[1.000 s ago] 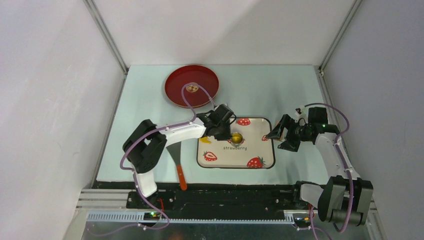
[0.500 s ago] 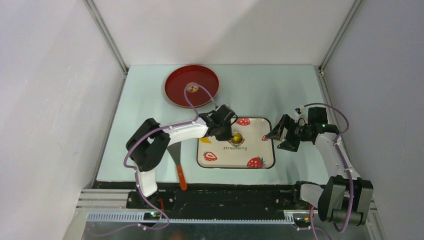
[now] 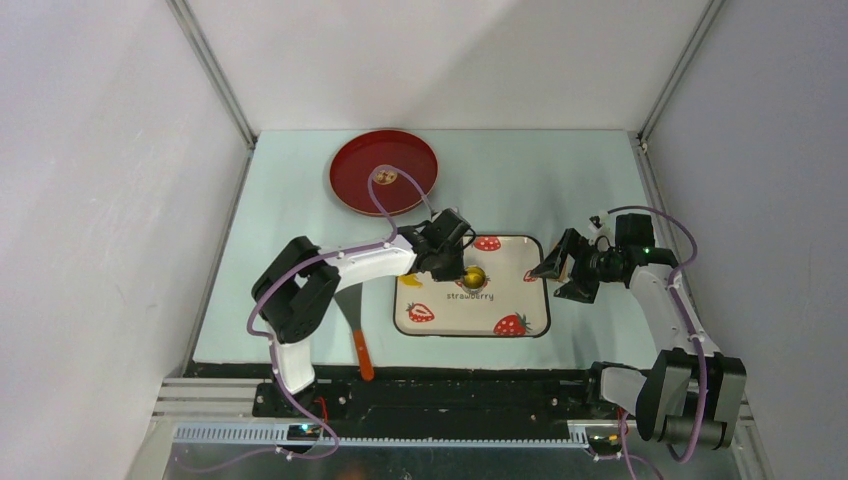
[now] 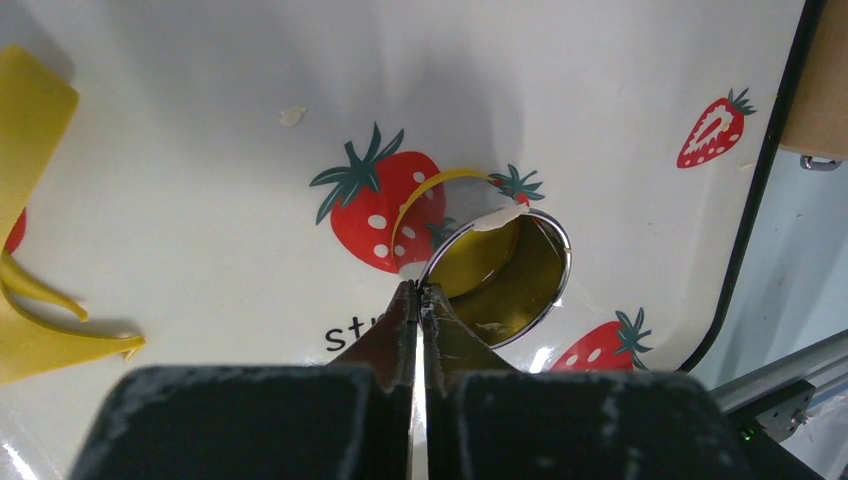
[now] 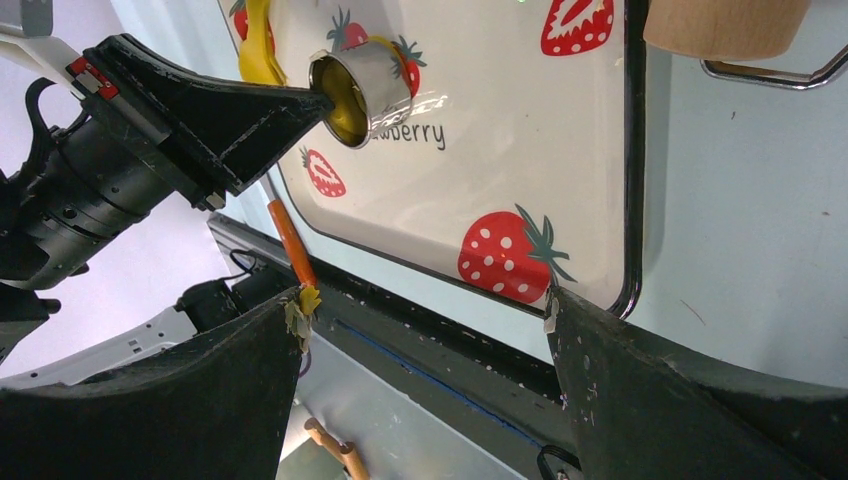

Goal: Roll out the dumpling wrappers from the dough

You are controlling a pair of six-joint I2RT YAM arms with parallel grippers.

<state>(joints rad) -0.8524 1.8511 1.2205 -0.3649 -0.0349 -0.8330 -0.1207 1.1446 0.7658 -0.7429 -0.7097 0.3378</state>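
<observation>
We see the left gripper [image 4: 418, 296] pinched shut on the thin wall of the shiny round metal cutter ring [image 4: 545, 290]. The ring sits near the middle of the white tray with red strawberries [image 3: 515, 282]. It lies right at the tips of this gripper, just past them, with its open mouth facing up. We cannot tell if it stands flat or is tipped. Soft yellow dough [image 4: 478, 262] shows inside the ring, and a thin yellow curl [image 4: 432, 188] peeks out at its far side. A banana-shaped yellow scrap [image 4: 35, 150] lies on the tray to the left, near the ring but not touching it. The right gripper [image 5: 420, 310] is open wide and holds nothing. It hangs by the right edge of the tray, well apart from the ring, close to a light wooden roller [image 5: 720, 25]. So the left arm is the near one, and we think it should lift the ring away next. A small round bit [image 3: 384, 177] lies on the round red plate [image 3: 350, 190] far back on the tabletop [image 3: 560, 180], too small for us to tell what it is.
</observation>
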